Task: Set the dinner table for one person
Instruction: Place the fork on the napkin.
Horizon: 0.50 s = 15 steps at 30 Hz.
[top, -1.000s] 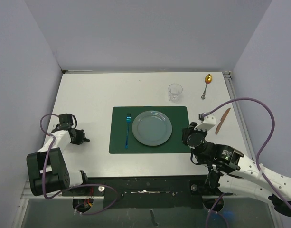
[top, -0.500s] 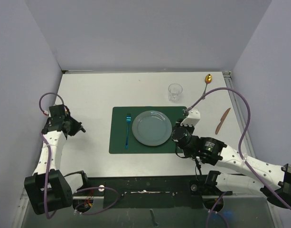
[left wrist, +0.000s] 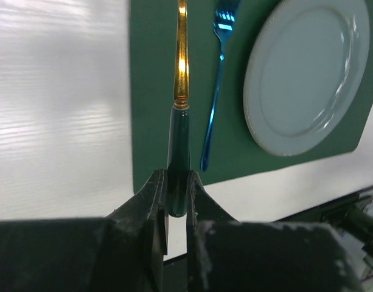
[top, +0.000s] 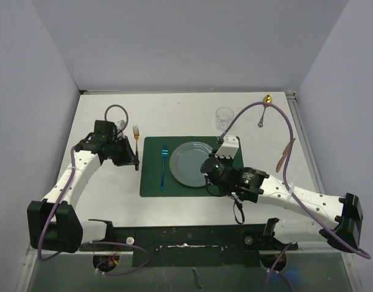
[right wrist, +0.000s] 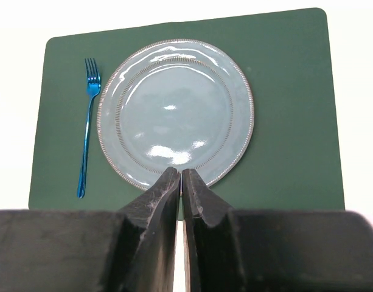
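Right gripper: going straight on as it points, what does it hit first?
Most likely the plate: the shut fingers of the right gripper aim at its near rim. Height is unclear, so it could touch the placemat just short of it.

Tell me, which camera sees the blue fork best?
The right wrist view: the whole blue fork lies sharp on the green mat. The left wrist view shows it slanted and blurrier; the top view shows it tiny.

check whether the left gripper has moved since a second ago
Yes. The left gripper, shut on a gold fork, has moved right and up in the top view, to the left edge of the green placemat.
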Each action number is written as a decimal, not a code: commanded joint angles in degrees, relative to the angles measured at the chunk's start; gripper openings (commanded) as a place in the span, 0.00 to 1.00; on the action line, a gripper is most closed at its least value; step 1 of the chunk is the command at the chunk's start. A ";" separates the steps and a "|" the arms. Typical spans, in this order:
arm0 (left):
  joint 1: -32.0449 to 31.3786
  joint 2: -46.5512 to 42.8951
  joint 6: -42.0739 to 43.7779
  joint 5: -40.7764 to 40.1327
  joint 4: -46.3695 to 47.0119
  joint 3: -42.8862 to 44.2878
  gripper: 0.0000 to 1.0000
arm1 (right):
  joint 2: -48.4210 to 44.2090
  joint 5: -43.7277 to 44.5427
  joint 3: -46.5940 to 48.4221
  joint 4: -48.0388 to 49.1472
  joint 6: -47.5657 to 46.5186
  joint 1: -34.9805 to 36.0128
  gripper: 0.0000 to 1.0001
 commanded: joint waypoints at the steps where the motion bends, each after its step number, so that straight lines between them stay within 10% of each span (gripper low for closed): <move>1: -6.89 3.16 2.87 -3.35 -2.61 2.85 0.00 | 2.72 1.30 4.47 -1.74 2.86 0.99 0.08; 15: -16.63 6.47 -5.46 -17.74 -0.22 -1.96 0.00 | 10.28 1.58 8.16 -7.23 7.75 2.97 0.08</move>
